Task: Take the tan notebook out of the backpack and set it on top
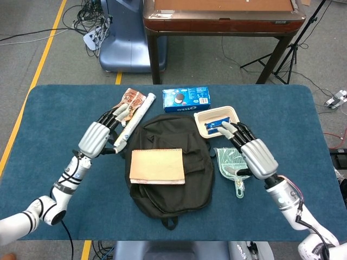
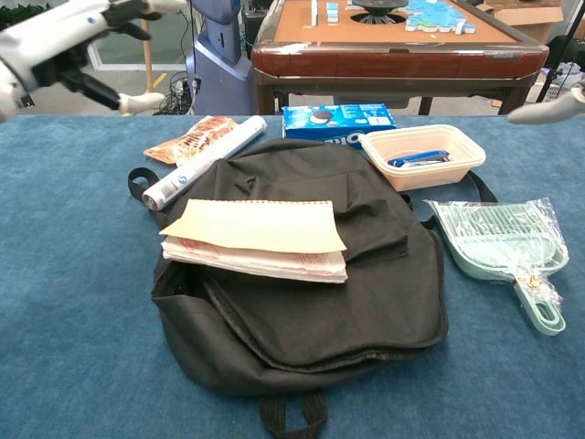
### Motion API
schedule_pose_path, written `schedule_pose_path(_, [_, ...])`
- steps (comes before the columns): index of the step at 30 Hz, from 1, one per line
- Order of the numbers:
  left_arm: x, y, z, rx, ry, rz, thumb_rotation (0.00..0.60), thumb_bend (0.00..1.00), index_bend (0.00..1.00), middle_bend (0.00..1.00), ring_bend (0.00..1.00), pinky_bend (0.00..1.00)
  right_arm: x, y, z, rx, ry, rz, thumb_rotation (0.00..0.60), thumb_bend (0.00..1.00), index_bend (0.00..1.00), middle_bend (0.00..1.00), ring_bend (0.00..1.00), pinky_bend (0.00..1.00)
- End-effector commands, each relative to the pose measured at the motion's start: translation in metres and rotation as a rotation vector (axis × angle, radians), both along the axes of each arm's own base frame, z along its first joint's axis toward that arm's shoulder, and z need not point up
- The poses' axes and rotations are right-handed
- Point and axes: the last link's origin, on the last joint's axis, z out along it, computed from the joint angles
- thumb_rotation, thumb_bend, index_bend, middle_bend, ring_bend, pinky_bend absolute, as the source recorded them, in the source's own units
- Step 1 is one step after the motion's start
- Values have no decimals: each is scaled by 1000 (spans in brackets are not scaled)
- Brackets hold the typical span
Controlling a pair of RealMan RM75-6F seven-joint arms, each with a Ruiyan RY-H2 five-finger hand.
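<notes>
Fingers point(image 1: 118, 112) of the left hand point(image 1: 95, 138) are spread, nothing held; right hand point(image 1: 258, 157) likewise. Tan spiral-bound paper notebook point(image 1: 157, 166) lies flat on the black fabric backpack point(image 1: 184, 184). Hands are best withdrawn sideways, leaving it undisturbed.

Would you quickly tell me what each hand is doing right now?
Left hand: open, holding nothing.
Right hand: open, holding nothing.
</notes>
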Motion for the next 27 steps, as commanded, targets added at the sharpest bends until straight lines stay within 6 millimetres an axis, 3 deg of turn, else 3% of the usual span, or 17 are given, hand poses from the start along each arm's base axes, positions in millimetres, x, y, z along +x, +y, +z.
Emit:
schedule_pose_path(1, [-23, -16, 18, 34, 38, 70, 600, 260, 44, 16, 21, 99, -16, 3, 7, 4, 64, -71, 600, 69, 0, 0, 0, 1])
schedule_pose_path(7, [-67, -46, 41, 78, 82, 232, 600, 260, 69, 16, 24, 99, -46, 15, 18, -2, 130, -192, 600, 127, 20, 86, 0, 97])
schedule_pose_path(14, [-107, -89, 55, 110, 151, 403, 600, 260, 89, 16, 33, 90, -73, 33, 18, -21, 143, -269, 600, 135, 40, 94, 0, 105])
schedule_pose_path(20, [-125, -127, 65, 148, 176, 493, 600, 260, 100, 16, 36, 90, -88, 51, 21, -78, 205, -270, 600, 135, 52, 99, 0, 105])
schedule_pose_path(27, [-128, -170, 61, 175, 182, 547, 600, 260, 112, 16, 37, 91, -100, 80, 21, -147, 201, -317, 600, 135, 73, 105, 0, 105])
